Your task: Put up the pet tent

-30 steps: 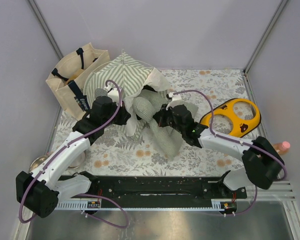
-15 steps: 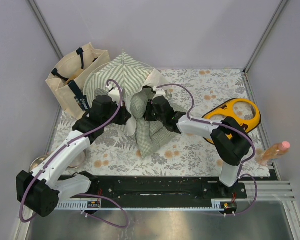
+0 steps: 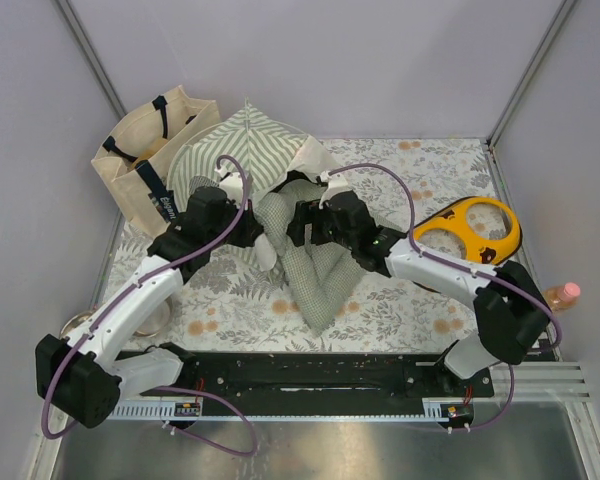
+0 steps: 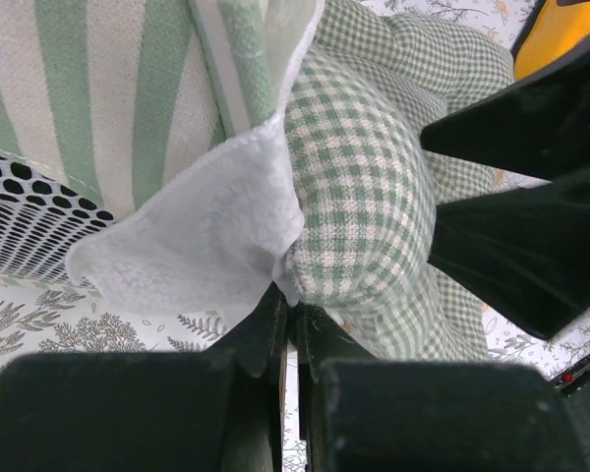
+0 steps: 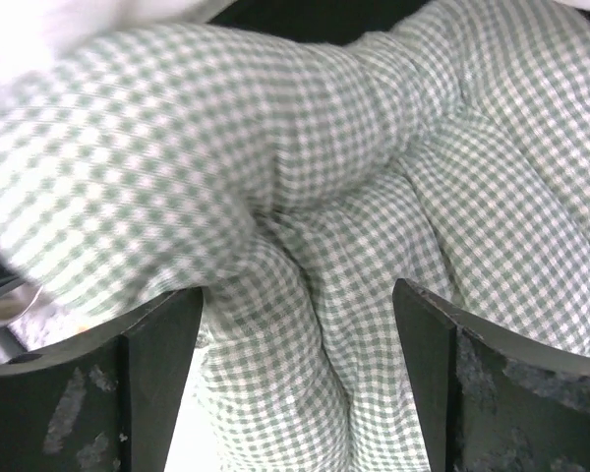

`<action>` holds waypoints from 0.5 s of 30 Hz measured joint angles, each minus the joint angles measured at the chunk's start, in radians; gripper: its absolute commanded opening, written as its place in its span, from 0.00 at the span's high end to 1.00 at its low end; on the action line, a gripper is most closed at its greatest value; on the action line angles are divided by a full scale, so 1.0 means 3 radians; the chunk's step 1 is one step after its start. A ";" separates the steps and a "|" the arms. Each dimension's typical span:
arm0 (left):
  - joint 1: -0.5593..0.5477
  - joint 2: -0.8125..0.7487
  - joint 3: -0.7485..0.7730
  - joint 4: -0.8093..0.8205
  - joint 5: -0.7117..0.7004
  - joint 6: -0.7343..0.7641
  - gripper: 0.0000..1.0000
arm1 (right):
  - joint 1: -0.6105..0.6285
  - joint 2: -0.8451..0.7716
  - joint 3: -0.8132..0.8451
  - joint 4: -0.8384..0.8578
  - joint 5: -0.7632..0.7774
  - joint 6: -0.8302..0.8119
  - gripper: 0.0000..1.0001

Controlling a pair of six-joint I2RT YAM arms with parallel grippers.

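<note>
The pet tent (image 3: 242, 148) stands at the back left, green-and-white striped, with a mesh panel (image 4: 20, 228) and a white fleecy flap (image 4: 192, 236). My left gripper (image 3: 261, 236) is shut on the lower tip of that flap (image 4: 287, 300). A green checked cushion (image 3: 315, 272) lies bunched in front of the tent's opening. My right gripper (image 3: 302, 224) stands open over the cushion's upper end, and the wrist view shows checked fabric (image 5: 354, 197) bulging between its fingers (image 5: 162, 364) without being pinched. The right gripper's dark fingers (image 4: 526, 202) appear close beside the left one.
A beige canvas tote bag (image 3: 145, 165) stands left of the tent. A yellow two-holed object (image 3: 467, 232) lies at the right, a bottle with a pink cap (image 3: 563, 294) at the far right edge, and a metal bowl (image 3: 78, 322) at the near left. Grey walls enclose the floral mat (image 3: 410, 300).
My right gripper has opened and let go of the cushion after carrying it left toward the tent. The cushion has slumped. My left gripper stays shut on the flap.
</note>
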 measured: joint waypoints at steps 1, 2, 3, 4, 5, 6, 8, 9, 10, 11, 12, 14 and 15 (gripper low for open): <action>-0.0001 0.0011 0.0010 -0.0013 -0.0001 0.0001 1.00 | -0.0005 -0.0079 -0.0024 -0.0004 -0.0058 -0.0047 0.10; -0.0001 0.0022 0.0022 -0.0020 -0.0003 0.0001 1.00 | -0.0013 -0.0146 -0.0038 -0.0003 -0.0137 -0.0083 0.10; -0.0001 0.0032 0.0031 -0.0028 -0.0003 0.0001 1.00 | -0.0017 -0.0195 -0.0043 0.0008 -0.0223 -0.0113 0.10; -0.0001 0.0041 0.0039 -0.0031 -0.0003 0.0001 1.00 | -0.0019 -0.0224 -0.0043 0.0029 -0.0301 -0.0146 0.10; -0.0001 0.0048 0.0043 -0.0033 -0.0001 0.0001 1.00 | -0.0019 -0.0231 -0.0043 0.0058 -0.0351 -0.0170 0.10; -0.0001 0.0050 0.0046 -0.0033 -0.0001 0.0001 1.00 | -0.0019 -0.0224 -0.0038 0.0111 -0.0418 -0.0197 0.11; -0.0001 0.0055 0.0050 -0.0034 -0.0001 0.0003 1.00 | -0.0019 -0.0121 0.0034 0.0170 -0.0534 -0.0239 0.19; -0.0001 0.0055 0.0050 -0.0038 -0.0001 0.0005 1.00 | -0.0019 -0.0038 0.0104 0.0178 -0.0571 -0.0253 0.33; 0.0000 0.0055 0.0051 -0.0042 -0.0008 0.0011 1.00 | -0.0019 0.0089 0.0215 0.0193 -0.0632 -0.0270 0.50; 0.0001 0.0055 0.0052 -0.0045 -0.0025 0.0014 1.00 | -0.0020 0.0221 0.0324 0.0209 -0.0685 -0.0271 0.67; 0.0004 0.0055 0.0053 -0.0047 -0.0039 0.0023 1.00 | -0.0020 0.0350 0.0427 0.0220 -0.0740 -0.0268 0.86; 0.0008 0.0055 0.0053 -0.0050 -0.0052 0.0033 1.00 | -0.0018 0.0525 0.0543 0.0258 -0.0754 -0.0238 1.00; 0.0009 0.0055 0.0053 -0.0051 -0.0052 0.0036 1.00 | -0.0018 0.0580 0.0552 0.0292 -0.0718 -0.0174 1.00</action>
